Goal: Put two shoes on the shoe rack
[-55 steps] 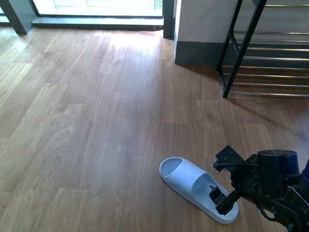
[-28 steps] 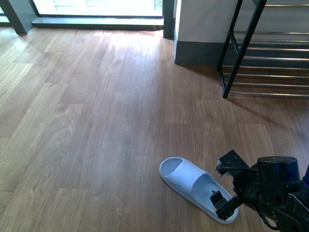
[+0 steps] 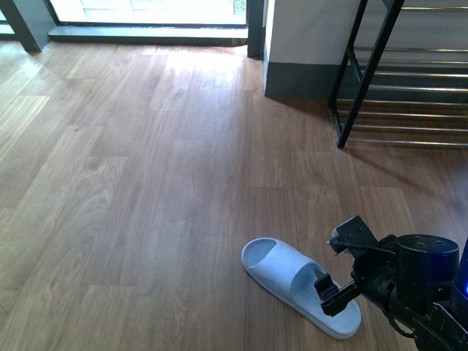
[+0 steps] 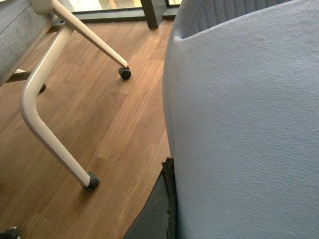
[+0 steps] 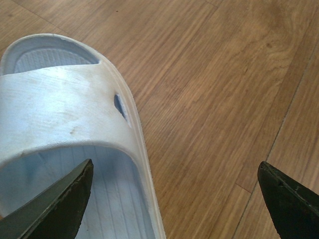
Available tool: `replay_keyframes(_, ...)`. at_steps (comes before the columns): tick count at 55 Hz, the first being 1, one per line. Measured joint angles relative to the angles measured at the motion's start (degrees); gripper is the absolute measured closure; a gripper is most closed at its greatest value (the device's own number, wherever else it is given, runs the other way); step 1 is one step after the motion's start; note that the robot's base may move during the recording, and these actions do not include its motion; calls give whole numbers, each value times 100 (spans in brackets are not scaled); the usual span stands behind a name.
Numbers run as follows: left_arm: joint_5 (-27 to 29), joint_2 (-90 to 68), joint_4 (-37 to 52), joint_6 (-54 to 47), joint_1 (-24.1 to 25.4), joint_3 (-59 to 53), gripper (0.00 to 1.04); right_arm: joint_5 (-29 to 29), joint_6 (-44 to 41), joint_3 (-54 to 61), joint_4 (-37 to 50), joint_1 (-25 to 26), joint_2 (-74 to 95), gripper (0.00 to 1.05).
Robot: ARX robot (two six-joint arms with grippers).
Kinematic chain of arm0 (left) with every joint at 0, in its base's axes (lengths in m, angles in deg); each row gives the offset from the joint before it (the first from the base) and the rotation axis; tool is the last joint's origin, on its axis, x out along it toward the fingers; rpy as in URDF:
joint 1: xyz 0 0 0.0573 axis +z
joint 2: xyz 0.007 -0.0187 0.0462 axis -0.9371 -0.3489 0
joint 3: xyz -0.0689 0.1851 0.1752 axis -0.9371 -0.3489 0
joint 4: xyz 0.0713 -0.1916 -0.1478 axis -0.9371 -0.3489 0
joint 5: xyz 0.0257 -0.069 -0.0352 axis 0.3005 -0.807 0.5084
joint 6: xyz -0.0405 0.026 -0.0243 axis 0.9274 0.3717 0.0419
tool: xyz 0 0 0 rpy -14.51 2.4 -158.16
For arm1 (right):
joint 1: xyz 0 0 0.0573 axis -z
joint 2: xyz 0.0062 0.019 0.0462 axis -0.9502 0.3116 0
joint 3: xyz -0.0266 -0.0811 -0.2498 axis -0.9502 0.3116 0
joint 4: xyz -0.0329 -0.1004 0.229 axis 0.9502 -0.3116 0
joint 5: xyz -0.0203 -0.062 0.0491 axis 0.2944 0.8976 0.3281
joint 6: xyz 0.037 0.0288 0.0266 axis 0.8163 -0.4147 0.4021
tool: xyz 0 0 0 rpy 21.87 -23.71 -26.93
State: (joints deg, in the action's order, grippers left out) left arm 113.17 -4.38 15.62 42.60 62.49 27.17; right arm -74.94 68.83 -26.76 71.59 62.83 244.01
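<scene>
A pale blue slide [image 3: 292, 281] lies on the wooden floor at the front right, toe towards the left. My right gripper [image 3: 342, 263] hovers open over its heel end. In the right wrist view one finger [image 5: 60, 204] is above the footbed of that slide [image 5: 65, 114] and the other is above bare floor, so the right gripper [image 5: 174, 167] straddles the slide's edge. Another pale blue slide [image 4: 249, 124] fills the left wrist view, with my left gripper [image 4: 172, 169] shut on it; only one dark finger [image 4: 159, 209] shows. The shoe rack [image 3: 395, 88] stands at the back right.
A white chair frame [image 4: 50, 119] on castors stands on the floor near the left arm. A pale wall corner with a dark skirting [image 3: 300, 66] sits just left of the rack. A bright window sill [image 3: 146, 31] runs along the back.
My right arm has barely moved, with its lower finger still over the slide's footbed. The slide on the floor has not moved.
</scene>
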Motion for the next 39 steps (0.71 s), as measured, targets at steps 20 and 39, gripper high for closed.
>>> replay_keyframes(20, -2, 0, 0, 0, 0, 0, 103, -293, -391, -754, -791, -9, 424, 9)
replay_keyframes(39, 0, 0, 0, 0, 0, 0, 103, -400, -525, -1355, -1283, -33, 623, 9)
